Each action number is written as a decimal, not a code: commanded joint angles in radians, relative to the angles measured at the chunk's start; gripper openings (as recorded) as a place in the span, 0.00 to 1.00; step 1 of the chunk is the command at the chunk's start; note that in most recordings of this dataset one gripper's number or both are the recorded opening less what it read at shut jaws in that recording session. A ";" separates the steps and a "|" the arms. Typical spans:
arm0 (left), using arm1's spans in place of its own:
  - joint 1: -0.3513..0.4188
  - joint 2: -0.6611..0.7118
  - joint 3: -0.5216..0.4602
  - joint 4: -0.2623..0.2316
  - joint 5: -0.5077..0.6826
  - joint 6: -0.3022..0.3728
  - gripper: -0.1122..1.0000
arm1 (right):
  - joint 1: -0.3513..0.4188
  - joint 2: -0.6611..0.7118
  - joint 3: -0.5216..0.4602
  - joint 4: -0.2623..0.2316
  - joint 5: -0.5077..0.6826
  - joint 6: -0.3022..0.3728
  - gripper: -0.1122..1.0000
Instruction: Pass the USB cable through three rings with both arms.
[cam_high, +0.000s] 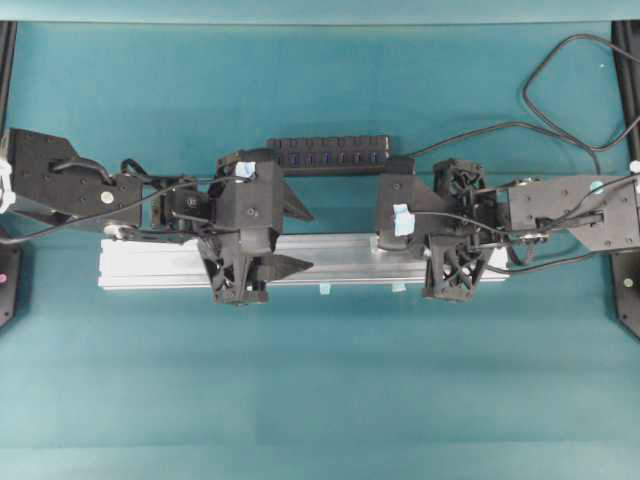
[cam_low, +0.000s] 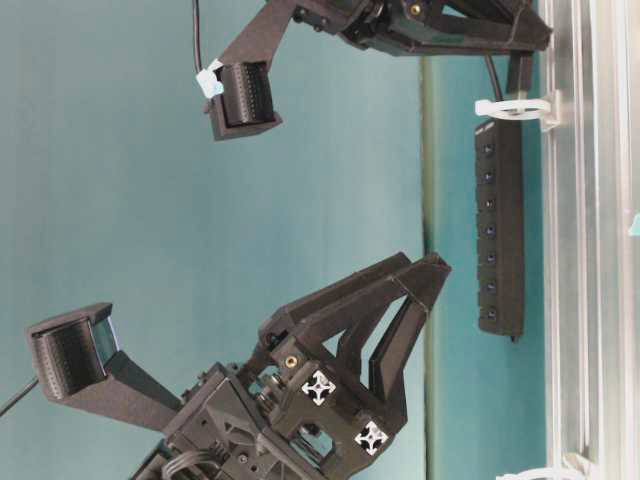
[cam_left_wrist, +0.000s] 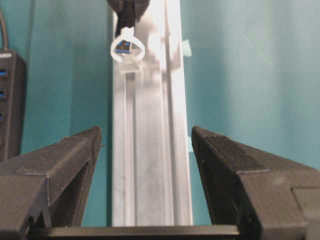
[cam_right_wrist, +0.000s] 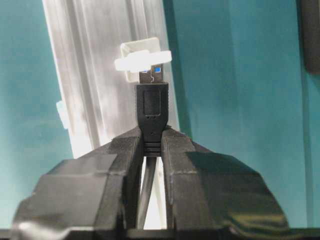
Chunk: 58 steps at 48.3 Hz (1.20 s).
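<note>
- The right hand (cam_right_wrist: 151, 145) is clenched on the USB cable (cam_right_wrist: 151, 107), gripping the black plug body just behind the silver tip, with the cord trailing down between the fingers.
- In the right wrist view the tip sits at the mouth of a whitish ring (cam_right_wrist: 142, 60) standing on the aluminium rail (cam_right_wrist: 95, 75); the metal appears to have just entered it. The left wrist view agrees, showing the plug's blue tongue framed inside that loop (cam_left_wrist: 127, 48).
- The left hand (cam_left_wrist: 145, 150) is released, fingers spread wide either side of the rail, well apart from the ring and holding nothing.
- Judgement: the threading is at the first ring, with the handover not yet done.
- To do this step well, keep the plug level and in line with the rail, since a tilted tip would likely catch the thin loop and bend or dislodge it.
- Push only until enough plug shows on the far side for the left hand to take it; that hand should come in centred on the rail.
- The right hand should let go only once the left has a firm hold.
- The black hub (cam_high: 330, 155) lies behind the rail on the teal worktop (cam_high: 320, 380), clear of the work; the other rings are hard to make out from overhead.
</note>
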 joint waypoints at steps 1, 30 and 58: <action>0.003 -0.018 -0.009 0.002 -0.006 -0.002 0.77 | 0.000 -0.002 -0.014 -0.006 -0.018 -0.012 0.05; 0.017 -0.018 -0.011 0.002 -0.009 -0.002 0.77 | 0.015 0.018 -0.041 -0.006 -0.028 -0.083 0.05; 0.015 -0.011 -0.012 0.002 -0.009 -0.002 0.77 | -0.005 0.034 -0.066 -0.006 -0.028 -0.167 0.05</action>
